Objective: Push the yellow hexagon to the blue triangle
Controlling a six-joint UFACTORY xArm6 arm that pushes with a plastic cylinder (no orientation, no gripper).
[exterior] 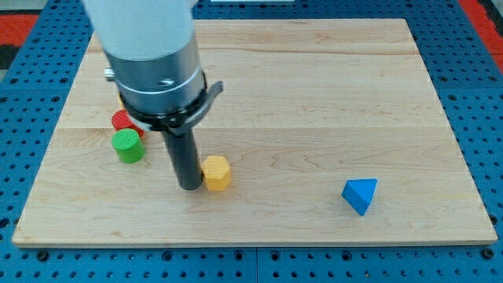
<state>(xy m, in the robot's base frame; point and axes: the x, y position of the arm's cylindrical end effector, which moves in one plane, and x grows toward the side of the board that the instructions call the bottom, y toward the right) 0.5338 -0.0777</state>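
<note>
In the camera view, the yellow hexagon sits a little to the view's left of the board's middle and toward the view's bottom — a short, chunky prism with a flat top face lit paler than its orange-tinged sides, standing upright on the wooden board. My tip rests on the board right against the hexagon's left side, touching it or a hair away; the dark rod rises from there into the grey collar and white body of the arm, which cover the board's upper left. There are no fingers on this rod, so nothing is spread or pinched — it is a plain blunt end. The blue triangle lies well apart to the view's right of the hexagon and slightly lower, a wedge with one corner pointing down toward the board's bottom edge. Between the two runs bare wood. The triangle is near the bottom edge, with more room on its right before the board ends. Left of the rod, a green cylinder stands upright, and just above it a red cylinder touches or nearly touches it, partly hidden by the arm. Around the board lies a blue perforated table.
</note>
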